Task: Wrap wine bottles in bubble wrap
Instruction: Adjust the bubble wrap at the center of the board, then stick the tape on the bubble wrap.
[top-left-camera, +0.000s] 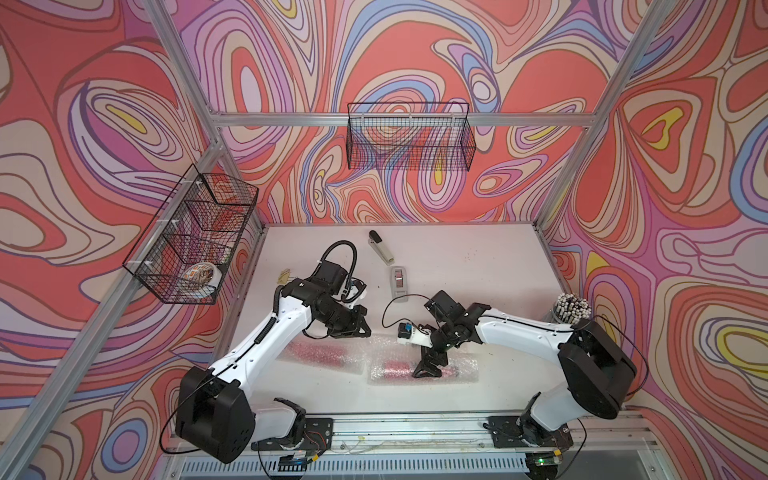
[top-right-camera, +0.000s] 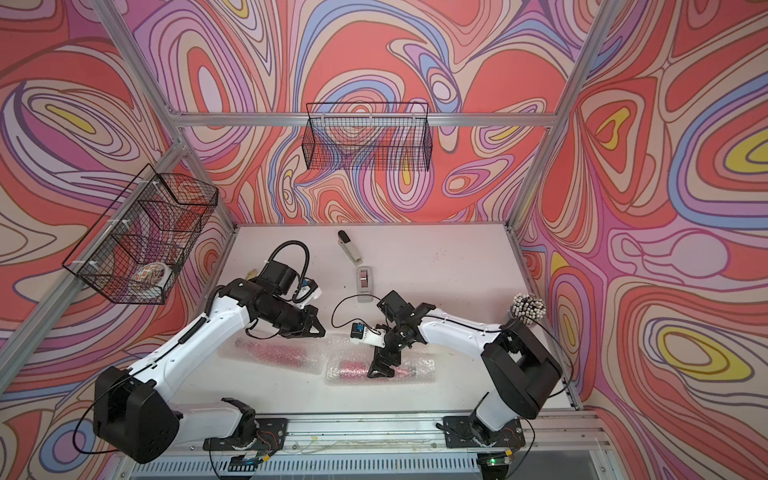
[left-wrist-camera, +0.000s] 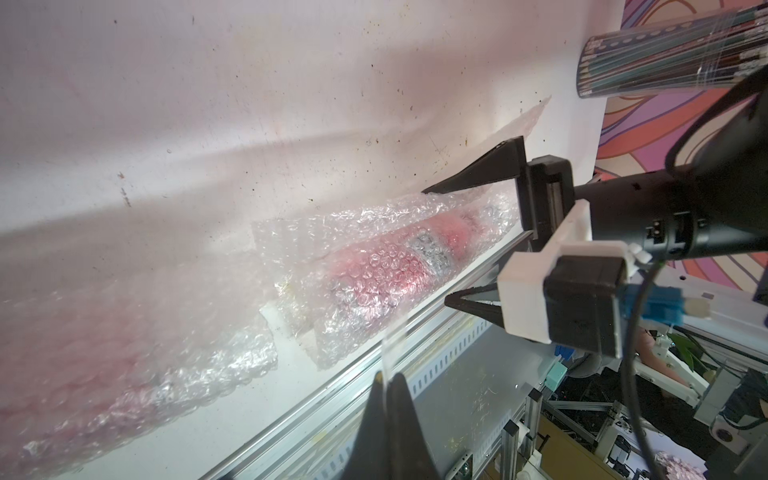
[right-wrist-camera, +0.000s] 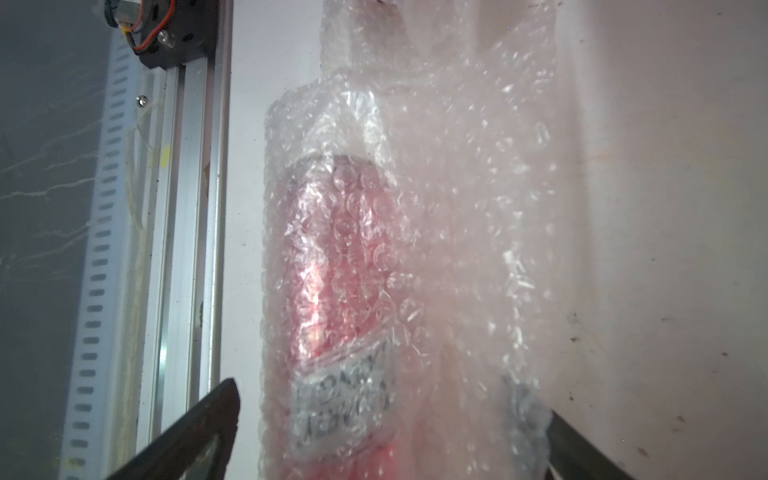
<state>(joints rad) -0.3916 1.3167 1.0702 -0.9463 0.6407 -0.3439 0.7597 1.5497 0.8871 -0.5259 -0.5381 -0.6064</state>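
Two wine bottles lie wrapped in bubble wrap near the table's front. The left bundle (top-left-camera: 318, 353) (top-right-camera: 270, 351) lies just in front of my left gripper (top-left-camera: 365, 331) (top-right-camera: 321, 332). That gripper (left-wrist-camera: 388, 376) is shut on a thin clear strip (left-wrist-camera: 395, 345) that looks like tape. My right gripper (top-left-camera: 430, 370) (top-right-camera: 380, 372) (right-wrist-camera: 390, 415) is open and straddles the right bundle (top-left-camera: 395, 368) (left-wrist-camera: 399, 266). Its fingers stand apart, one on each side. Through the bubble wrap (right-wrist-camera: 478, 208) I see pink liquid (right-wrist-camera: 340, 270) and a white label (right-wrist-camera: 349, 395).
A grey-black stapler (top-left-camera: 380, 247) and a grey tape dispenser (top-left-camera: 399, 282) lie behind the arms. A cup of pencils (top-left-camera: 573, 307) stands at the right edge. Wire baskets hang on the back wall (top-left-camera: 409, 137) and the left wall (top-left-camera: 191, 237). An aluminium rail (top-left-camera: 415, 424) runs along the front.
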